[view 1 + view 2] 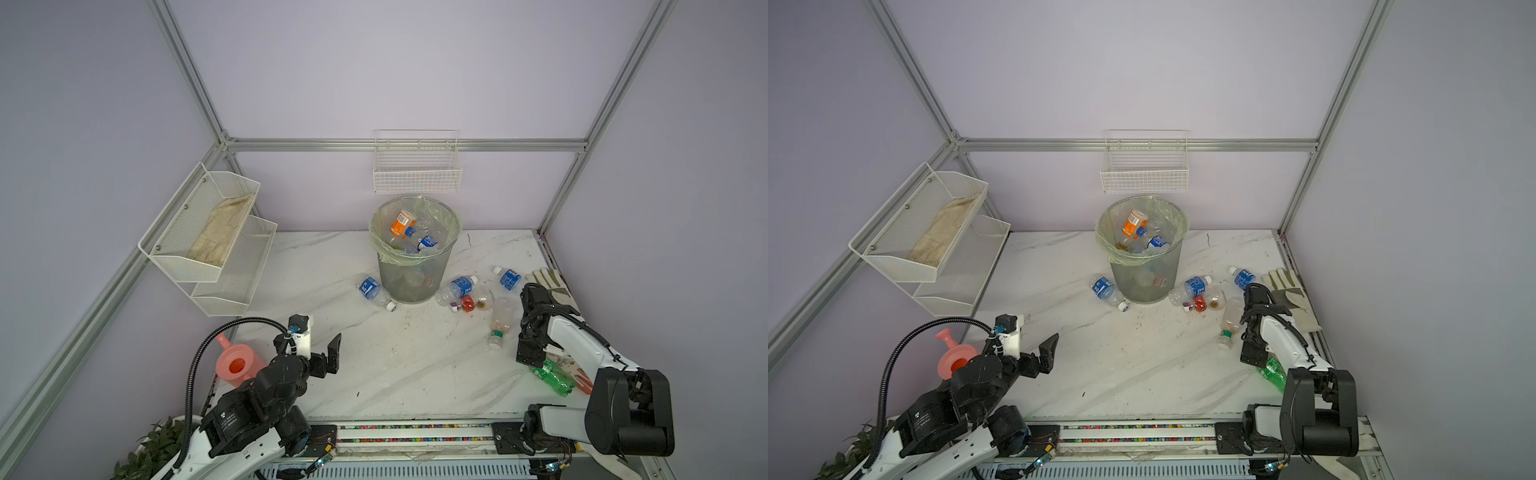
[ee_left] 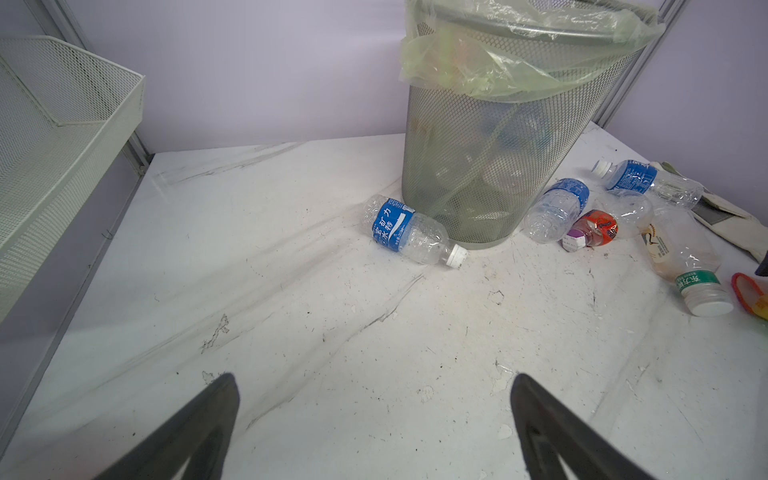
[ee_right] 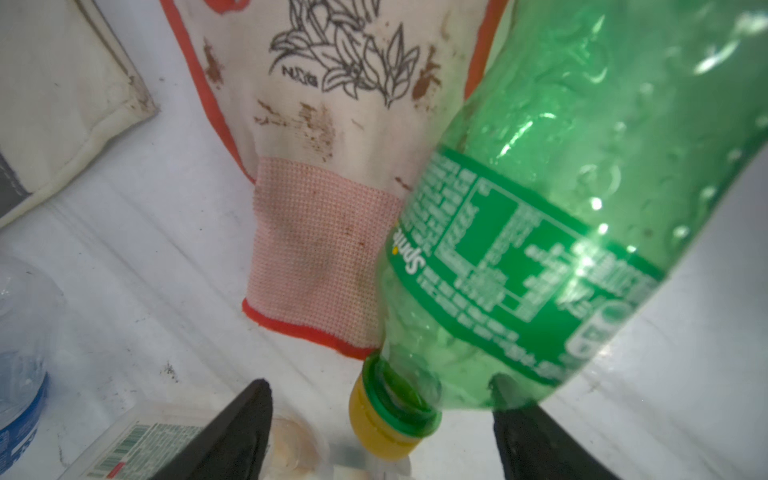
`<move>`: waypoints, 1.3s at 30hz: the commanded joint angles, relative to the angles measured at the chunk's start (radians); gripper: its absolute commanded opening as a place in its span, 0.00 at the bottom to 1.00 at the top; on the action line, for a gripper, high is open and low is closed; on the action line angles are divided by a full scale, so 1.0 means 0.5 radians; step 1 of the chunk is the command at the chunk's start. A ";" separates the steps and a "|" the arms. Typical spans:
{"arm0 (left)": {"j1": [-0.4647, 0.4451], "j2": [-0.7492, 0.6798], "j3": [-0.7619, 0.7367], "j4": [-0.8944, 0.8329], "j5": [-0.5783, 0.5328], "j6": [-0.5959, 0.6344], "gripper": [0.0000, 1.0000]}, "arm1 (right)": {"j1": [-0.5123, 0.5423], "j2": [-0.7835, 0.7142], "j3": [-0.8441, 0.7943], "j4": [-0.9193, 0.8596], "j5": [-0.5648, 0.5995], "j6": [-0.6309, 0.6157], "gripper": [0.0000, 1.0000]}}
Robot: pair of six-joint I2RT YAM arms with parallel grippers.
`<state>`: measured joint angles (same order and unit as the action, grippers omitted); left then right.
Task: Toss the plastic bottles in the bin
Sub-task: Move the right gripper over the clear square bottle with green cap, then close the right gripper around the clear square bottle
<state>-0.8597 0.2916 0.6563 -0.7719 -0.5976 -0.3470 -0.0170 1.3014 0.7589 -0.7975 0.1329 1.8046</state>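
The grey mesh bin (image 1: 415,266) (image 1: 1144,270) (image 2: 498,158), lined with a pale green bag, stands at the back middle and holds several plastic bottles, one with an orange label (image 1: 402,222). Around its foot lie blue-labelled bottles (image 1: 374,291) (image 1: 459,289) (image 1: 508,277), a red-labelled one (image 1: 466,303) and a clear one with a white cap (image 1: 500,322). A green bottle (image 1: 555,376) (image 3: 561,208) lies at the front right. My right gripper (image 1: 532,363) (image 3: 380,386) is open, its jaws on either side of that bottle's neck. My left gripper (image 1: 332,353) (image 2: 374,380) hangs open and empty over the bare front left.
A pink watering can (image 1: 237,363) sits at the front left corner, with a white two-tier rack (image 1: 208,241) on the left wall. A wire basket (image 1: 417,170) hangs above the bin. White gloves (image 1: 548,282) and a red-trimmed glove (image 3: 324,166) lie beside the green bottle.
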 commanded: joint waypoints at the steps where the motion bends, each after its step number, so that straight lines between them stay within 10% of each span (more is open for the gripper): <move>1: -0.035 -0.176 -0.018 0.053 0.012 0.040 1.00 | -0.006 -0.022 -0.011 0.011 -0.102 0.202 0.78; 9: -0.036 -0.164 -0.018 0.062 0.005 0.045 1.00 | 0.116 -0.161 0.099 0.010 -0.176 0.030 0.73; 14: -0.035 -0.151 -0.018 0.065 -0.001 0.047 1.00 | 0.591 -0.173 0.569 -0.203 0.256 -0.070 0.76; 23: -0.035 -0.183 -0.012 0.055 0.008 0.050 1.00 | 0.814 0.561 1.304 -0.155 0.803 -2.038 0.89; 27: -0.036 -0.225 -0.015 0.058 0.014 0.050 1.00 | 0.811 0.368 1.106 -0.140 0.980 -2.281 0.97; 34: -0.034 -0.232 -0.009 0.047 0.029 0.053 1.00 | 0.301 -0.056 0.598 0.329 0.149 -2.421 0.97; 39: -0.036 -0.264 -0.009 0.044 0.042 0.055 1.00 | 0.273 0.051 0.484 0.348 0.146 -2.459 0.97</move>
<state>-0.8597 0.2893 0.6563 -0.7719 -0.5869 -0.3450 0.1108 1.2911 1.0393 -0.6548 0.2718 0.6281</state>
